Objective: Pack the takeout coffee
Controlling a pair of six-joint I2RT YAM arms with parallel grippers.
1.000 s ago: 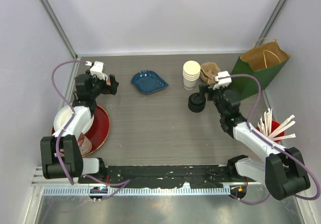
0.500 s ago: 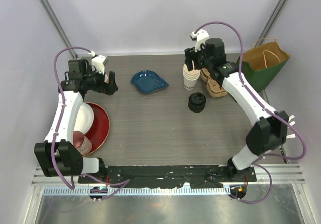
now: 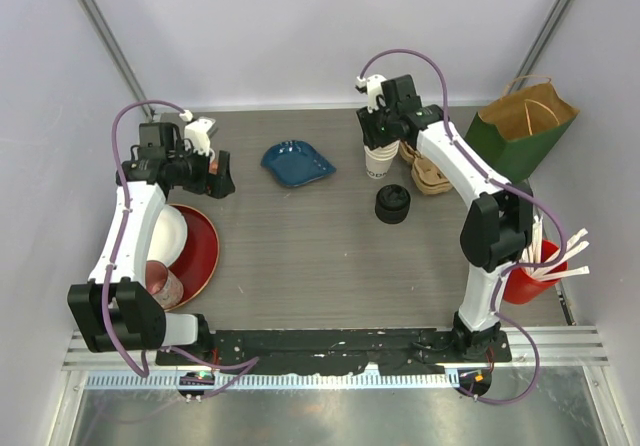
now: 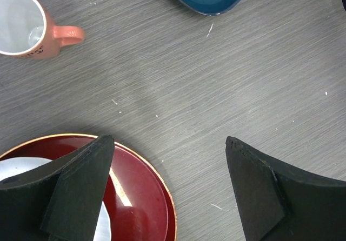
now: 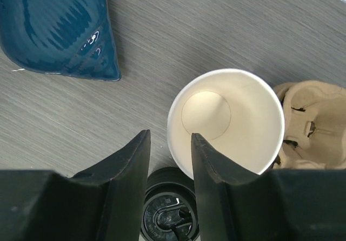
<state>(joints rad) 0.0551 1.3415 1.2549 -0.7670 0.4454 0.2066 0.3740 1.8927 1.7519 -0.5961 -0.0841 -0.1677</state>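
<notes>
Bright, even light is falling from above onto the table [image 3: 300, 256], and the arms are casting only soft, faint shadows on it. The pale walls [image 3: 300, 36] are washing out towards white on the far side. In the right wrist view, small white highlights are glinting on the blue dish [image 5: 59, 30], and the paper cup [image 5: 227, 116] is shading gently inside. In the left wrist view, the red plate [image 4: 143, 198] is catching a pale reflection, and the left gripper's fingers [image 4: 75, 187] are showing as flat, dark shapes. The table grain is showing sharp.

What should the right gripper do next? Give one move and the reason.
Probably close the right gripper onto the top paper cup: it straddles the cup's near wall, one finger inside, one outside, with a gap showing.
</notes>
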